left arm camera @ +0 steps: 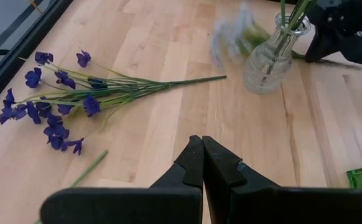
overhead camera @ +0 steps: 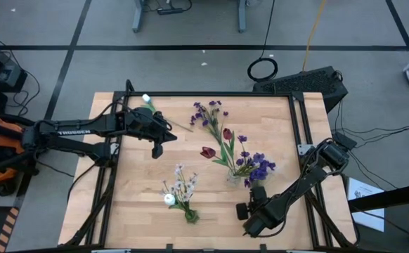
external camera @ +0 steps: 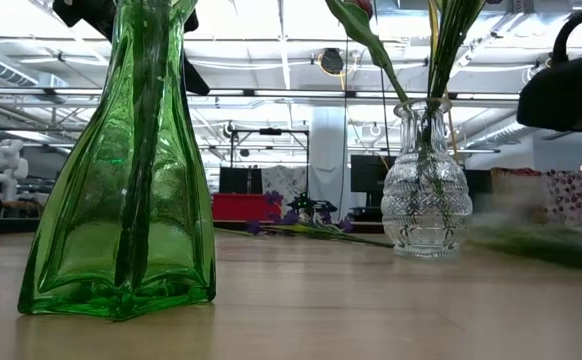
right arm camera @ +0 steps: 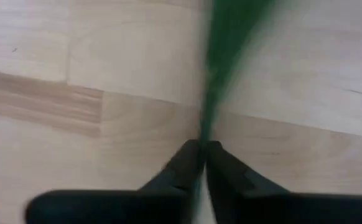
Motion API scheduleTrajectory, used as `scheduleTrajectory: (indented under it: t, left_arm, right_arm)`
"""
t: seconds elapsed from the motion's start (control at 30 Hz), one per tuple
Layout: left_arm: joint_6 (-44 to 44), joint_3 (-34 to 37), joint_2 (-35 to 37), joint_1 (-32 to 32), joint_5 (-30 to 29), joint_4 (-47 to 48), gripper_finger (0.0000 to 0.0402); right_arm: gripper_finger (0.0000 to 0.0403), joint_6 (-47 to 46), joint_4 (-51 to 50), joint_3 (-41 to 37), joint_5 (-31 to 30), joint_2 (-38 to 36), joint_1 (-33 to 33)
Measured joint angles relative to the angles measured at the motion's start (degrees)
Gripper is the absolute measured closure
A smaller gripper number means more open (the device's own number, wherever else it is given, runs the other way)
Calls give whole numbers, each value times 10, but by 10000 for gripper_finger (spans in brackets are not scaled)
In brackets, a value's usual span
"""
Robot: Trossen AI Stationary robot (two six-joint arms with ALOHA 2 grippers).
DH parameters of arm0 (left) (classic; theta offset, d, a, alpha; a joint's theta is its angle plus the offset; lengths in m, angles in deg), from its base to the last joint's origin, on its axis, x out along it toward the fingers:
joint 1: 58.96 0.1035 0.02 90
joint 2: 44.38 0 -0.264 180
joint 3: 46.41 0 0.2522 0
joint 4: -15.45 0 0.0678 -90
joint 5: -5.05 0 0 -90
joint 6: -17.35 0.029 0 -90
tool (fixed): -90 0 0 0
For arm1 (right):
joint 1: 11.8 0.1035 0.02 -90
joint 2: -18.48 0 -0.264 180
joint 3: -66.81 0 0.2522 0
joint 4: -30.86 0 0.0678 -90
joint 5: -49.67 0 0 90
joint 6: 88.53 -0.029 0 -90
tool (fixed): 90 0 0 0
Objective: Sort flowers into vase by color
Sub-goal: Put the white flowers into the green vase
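A clear glass vase (overhead camera: 234, 176) holds dark red tulips (overhead camera: 208, 151) and purple flowers. A green vase (overhead camera: 189, 214) holds white flowers (overhead camera: 180, 184). A bunch of purple flowers (overhead camera: 208, 116) lies on the table's far part, and a white bud (overhead camera: 148, 100) lies at the far left. My right gripper (overhead camera: 255, 188) is shut on a white flower (overhead camera: 263, 169) just right of the clear vase. My left gripper (overhead camera: 157, 147) is shut and empty, left of the tulips; it also shows in its wrist view (left arm camera: 202, 163). My right gripper pinches the white flower's green stem (right arm camera: 207, 121) between its two fingers. The stem runs on forward from the fingertips, along the fingers. The flower is blurred and low over the table (external camera: 541, 245), its bloom end beside the clear vase (left arm camera: 231, 37).
Black rails frame the wooden table top (overhead camera: 141, 204). A loose green stem (left arm camera: 88, 171) lies near the purple bunch (left arm camera: 63, 99). Bare wood lies at the near left and between the two vases.
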Motion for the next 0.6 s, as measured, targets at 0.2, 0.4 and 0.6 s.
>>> scheduleTrajectory:
  t: [0.2,0.4,0.6]
  left_arm:
    - [0,0,0,0,14,0,400]
    - [0,0,0,0,24,0,400]
    - [3,0,0,0,24,0,400]
  right_arm:
    - [399,15,-21,25,21,-8,4]
    - [401,-10,-152,96,95,-31,17]
    - [402,63,-248,167,154,-30,29]
